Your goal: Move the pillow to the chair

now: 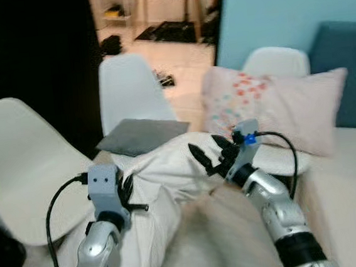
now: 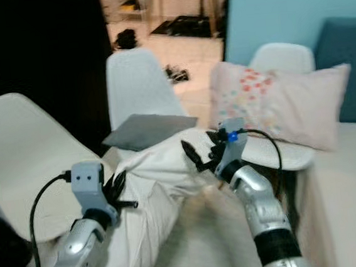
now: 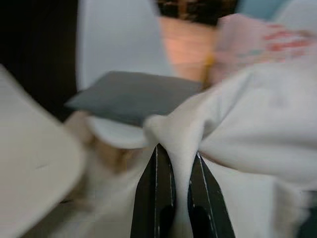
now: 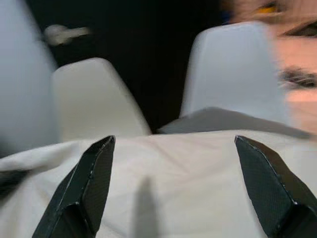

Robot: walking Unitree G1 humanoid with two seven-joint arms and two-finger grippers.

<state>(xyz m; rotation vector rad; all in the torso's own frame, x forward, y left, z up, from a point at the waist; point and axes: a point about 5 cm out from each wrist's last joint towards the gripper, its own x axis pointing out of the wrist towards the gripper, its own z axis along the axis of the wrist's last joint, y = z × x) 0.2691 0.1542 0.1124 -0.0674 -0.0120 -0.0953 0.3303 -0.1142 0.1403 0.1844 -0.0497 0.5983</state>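
Observation:
A large white pillow (image 1: 163, 173) lies bunched in front of me, between my two arms. My left gripper (image 3: 181, 163) is shut on a raised fold of its cover, at its left side (image 1: 128, 190). My right gripper (image 1: 211, 152) hovers open over the pillow's upper right part, and the right wrist view shows its fingers (image 4: 94, 183) spread wide above the white cloth. Just beyond the pillow stands a white chair (image 1: 126, 82) with a flat grey cushion (image 1: 141, 135) on its seat.
A second white chair (image 1: 23, 161) stands close on the left. At the right, a pink dotted pillow (image 1: 270, 105) leans against another white chair (image 1: 275, 61), beside a blue cushion (image 1: 344, 60). A beige surface (image 1: 353, 180) spreads below. A doorway opens behind.

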